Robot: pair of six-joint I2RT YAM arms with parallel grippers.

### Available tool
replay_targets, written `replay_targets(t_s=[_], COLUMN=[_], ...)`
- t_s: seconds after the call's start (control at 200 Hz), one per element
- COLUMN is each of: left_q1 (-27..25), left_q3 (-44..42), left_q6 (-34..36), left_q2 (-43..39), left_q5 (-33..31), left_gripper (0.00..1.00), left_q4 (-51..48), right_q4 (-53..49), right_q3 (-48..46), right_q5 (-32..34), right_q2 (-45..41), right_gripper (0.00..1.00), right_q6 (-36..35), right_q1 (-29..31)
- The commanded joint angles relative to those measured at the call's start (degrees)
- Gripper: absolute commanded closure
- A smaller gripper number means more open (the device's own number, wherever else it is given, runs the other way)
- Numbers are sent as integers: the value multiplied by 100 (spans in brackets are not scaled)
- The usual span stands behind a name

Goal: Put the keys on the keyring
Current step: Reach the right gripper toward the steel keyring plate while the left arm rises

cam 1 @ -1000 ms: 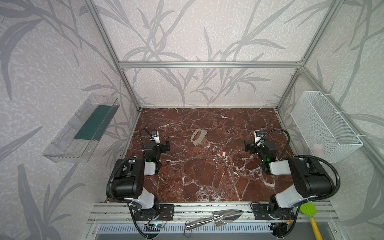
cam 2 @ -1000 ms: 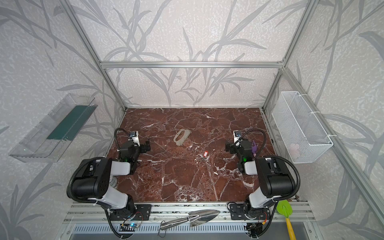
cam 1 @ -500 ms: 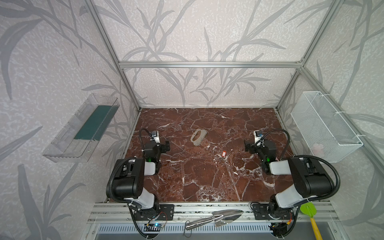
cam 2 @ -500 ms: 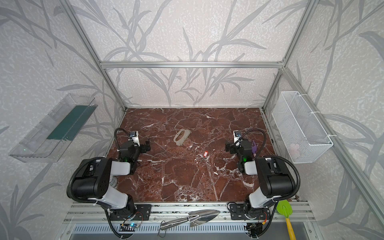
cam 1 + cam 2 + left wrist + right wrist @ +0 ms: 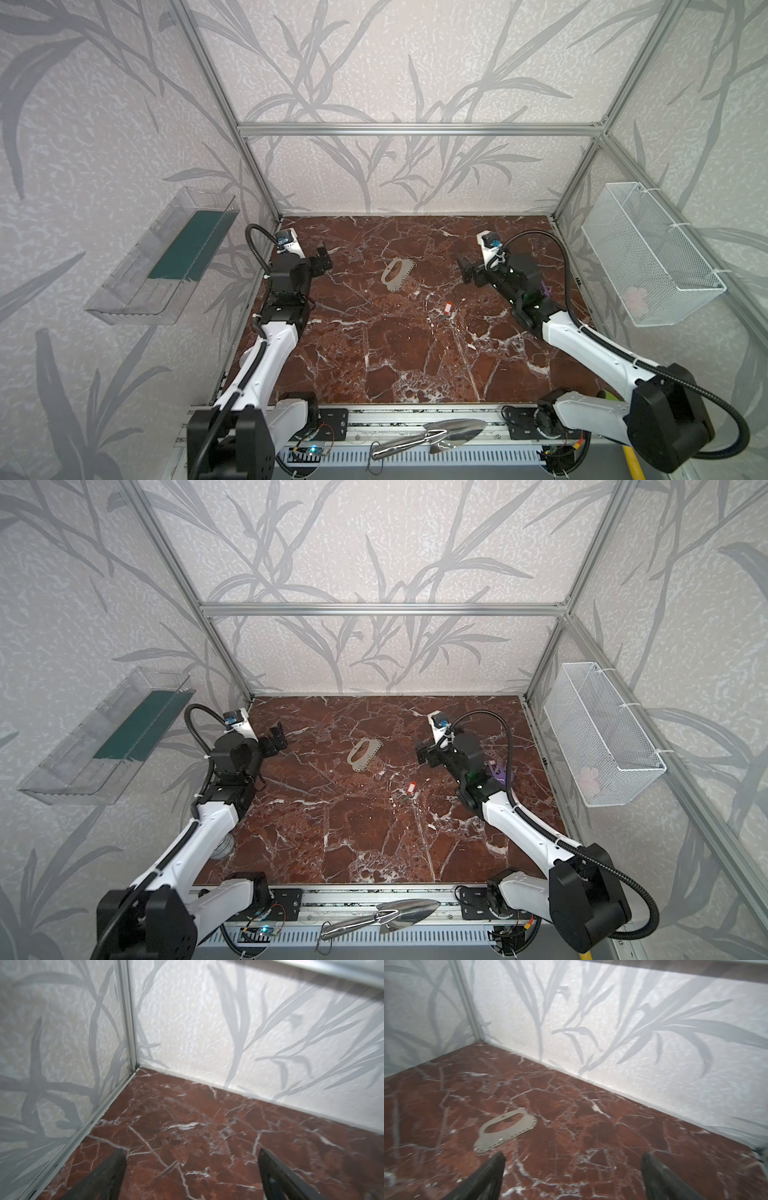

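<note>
- in both top views the left arm point(image 5: 270, 353) stretches toward 1 o'clock, and the left gripper point(image 5: 322, 261) points to 2 o'clock with jaws spread wide.
- the right arm point(image 5: 590, 345) stretches toward 10 o'clock, and the right gripper point(image 5: 464, 269) points to 9 o'clock with jaws spread wide.

walls point(image 5: 395, 62): pale textured paper, grey leaf print | frame point(image 5: 415, 129): aluminium bars | floor point(image 5: 415, 353): red-brown marble, white veins | left wall: clear plastic tray point(image 5: 137, 291) | right wall: white wire basket point(image 5: 648, 257) | light: even

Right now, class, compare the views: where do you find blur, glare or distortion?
Both top views: sharp, evenly lit, frame posts splay outward; the steel trowel glints. Right wrist view: soft, yet the flat grey piece shows its dots. Left wrist view: blurred marble tabletop.
</note>
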Motion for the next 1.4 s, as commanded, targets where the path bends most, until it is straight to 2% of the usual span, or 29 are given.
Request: replay_targets(t_s=[0.0,0.055,0.205,0.29,0.505,0.77,1.395], left_q1=[-294,-411,-614,-717,-806,-915,-1104], left_q3=[-279,-391,-722,-782,-110,221,433], left_q6=[-914,-1136,-1699,-1740,-1462,-1394,-1261], left_q2=[-598,-927,-1647,-1900,-1632,-1214,-856], left_q5=[345,421,430,571,235,185,81], left_gripper=[1,1,1,1,1,1,1], left_q4=[-1154,-1333,-1789,-1899,-3024,-3311,-3290], right_q4=[-1685,-1789,-2041,-2062,-2134,-2284,-3049], right_q3=[571,802,1435,1691,2402,3081,4528], right_q5=[-29,79,-57,92,192,73,691], right_q2=[685,1041,1979,2423,3463,4121,5324], right_gripper=[0,4,30,39,59,67,78], right_q6=[219,375,872,974,1089,1037,746], right_q1=[579,815,1109,1278,1475,1611,1644])
